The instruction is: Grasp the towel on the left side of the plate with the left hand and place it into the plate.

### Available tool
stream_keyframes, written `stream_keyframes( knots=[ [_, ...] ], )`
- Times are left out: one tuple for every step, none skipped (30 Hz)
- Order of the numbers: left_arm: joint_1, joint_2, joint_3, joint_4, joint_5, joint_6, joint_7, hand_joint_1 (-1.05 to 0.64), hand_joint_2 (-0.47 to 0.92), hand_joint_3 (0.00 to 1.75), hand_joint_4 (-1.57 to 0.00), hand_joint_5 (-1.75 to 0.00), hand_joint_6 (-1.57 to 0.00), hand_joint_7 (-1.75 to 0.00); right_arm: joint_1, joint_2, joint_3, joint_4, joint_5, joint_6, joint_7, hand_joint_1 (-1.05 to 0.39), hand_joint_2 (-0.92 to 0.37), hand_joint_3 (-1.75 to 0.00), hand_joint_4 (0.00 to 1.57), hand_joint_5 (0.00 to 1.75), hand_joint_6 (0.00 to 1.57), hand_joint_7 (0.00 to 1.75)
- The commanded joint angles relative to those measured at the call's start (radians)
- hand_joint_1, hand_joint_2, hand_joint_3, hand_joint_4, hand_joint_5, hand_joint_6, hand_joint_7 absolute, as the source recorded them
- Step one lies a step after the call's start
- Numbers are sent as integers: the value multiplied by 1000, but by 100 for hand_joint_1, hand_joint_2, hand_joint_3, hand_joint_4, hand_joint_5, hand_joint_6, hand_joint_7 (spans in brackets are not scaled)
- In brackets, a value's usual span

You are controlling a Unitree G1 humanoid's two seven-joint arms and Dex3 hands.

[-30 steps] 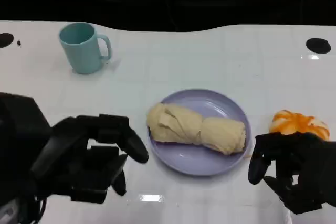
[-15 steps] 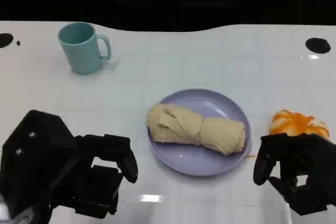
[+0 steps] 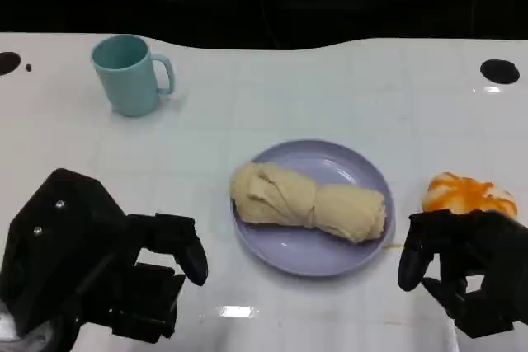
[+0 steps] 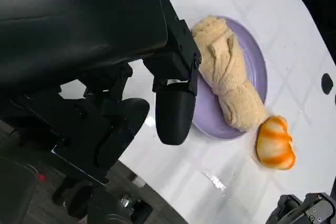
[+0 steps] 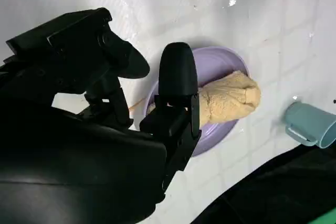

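Note:
A rolled beige towel (image 3: 307, 201) lies across the lilac plate (image 3: 342, 253) at the table's middle. The left wrist view shows the towel (image 4: 228, 72) on the plate (image 4: 258, 66), and so does the right wrist view, towel (image 5: 227, 98) on plate (image 5: 212, 59). My left hand (image 3: 107, 265) hovers low at the front left, apart from the plate, fingers nearly closed and holding nothing. My right hand (image 3: 466, 265) hangs at the front right with nothing in it.
A teal mug (image 3: 129, 73) stands at the back left. An orange-and-white bun-like object (image 3: 469, 194) lies right of the plate, just beyond my right hand. Black round marks (image 3: 499, 71) sit near the table's far corners.
My left hand has drawn back from the plate toward the front left and lower in the picture. The towel stays on the plate. The right hand has barely shifted.

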Motion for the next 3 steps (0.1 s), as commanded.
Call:
stream_keyframes(
  knots=[
    [-11,20,5,-8,5,12,16,1,45,142,-83,-175,-73,-164,-8,-9,-12,-1,6,-8,0,1,-58,-107,71,174,69,143],
    [-13,21,4,-7,7,14,18,1,45,142,-82,-175,-73,-163,-8,-8,-13,3,8,-13,0,1,-58,-107,71,173,69,143],
    [-14,21,3,-7,8,12,19,1,45,142,-82,-175,-73,-163,-9,-8,-13,6,8,-16,0,1,-58,-107,72,174,69,143]
  ],
)
